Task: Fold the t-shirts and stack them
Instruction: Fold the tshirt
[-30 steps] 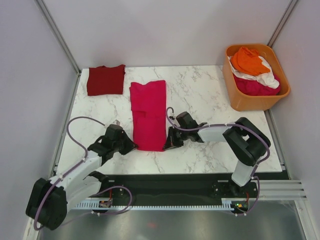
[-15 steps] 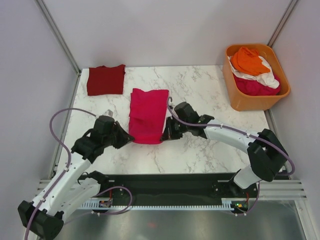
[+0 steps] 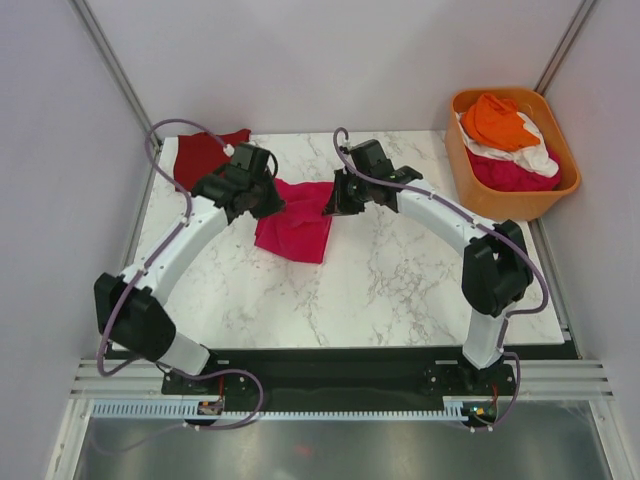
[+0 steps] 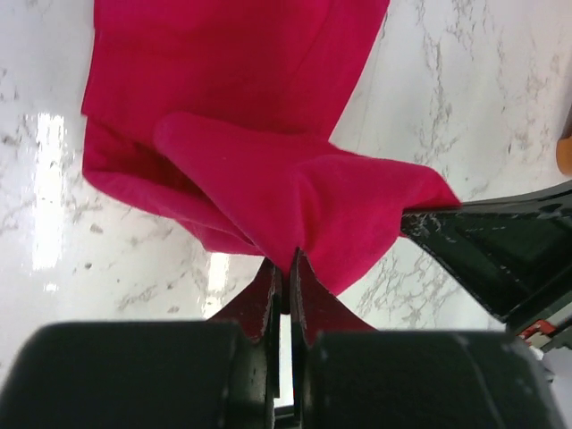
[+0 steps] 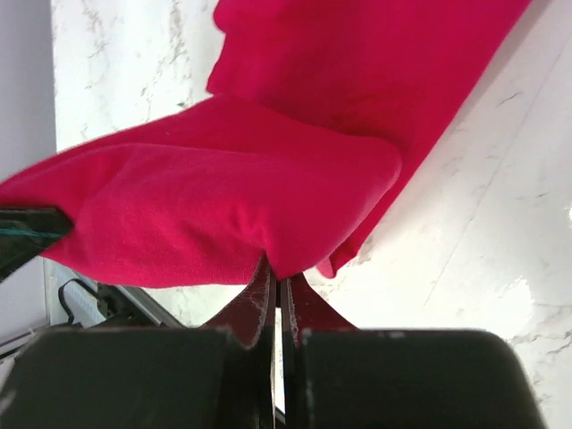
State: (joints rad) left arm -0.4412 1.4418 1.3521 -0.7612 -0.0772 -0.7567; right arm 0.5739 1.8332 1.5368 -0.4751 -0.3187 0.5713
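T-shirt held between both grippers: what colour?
Bright magenta-pink t-shirt, clearest in the left wrist view.

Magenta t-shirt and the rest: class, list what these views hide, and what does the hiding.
Top view: left arm covers part of the maroon t-shirt.
Top view: orange t-shirt buries whatever lies lower in the tub.
Wrist views: magenta t-shirt runs past the top edge.

Now reaching well toward the far edge instead of crouching by the near edge, with the left gripper (image 3: 266,198) and right gripper (image 3: 334,202) raised. Lifts the near hem of the magenta t-shirt (image 3: 296,232) off the worktop and over its far half, shortening the long strip into a slack doubled heap. Seems now to cover part of the maroon t-shirt (image 3: 198,158) at the far left corner.
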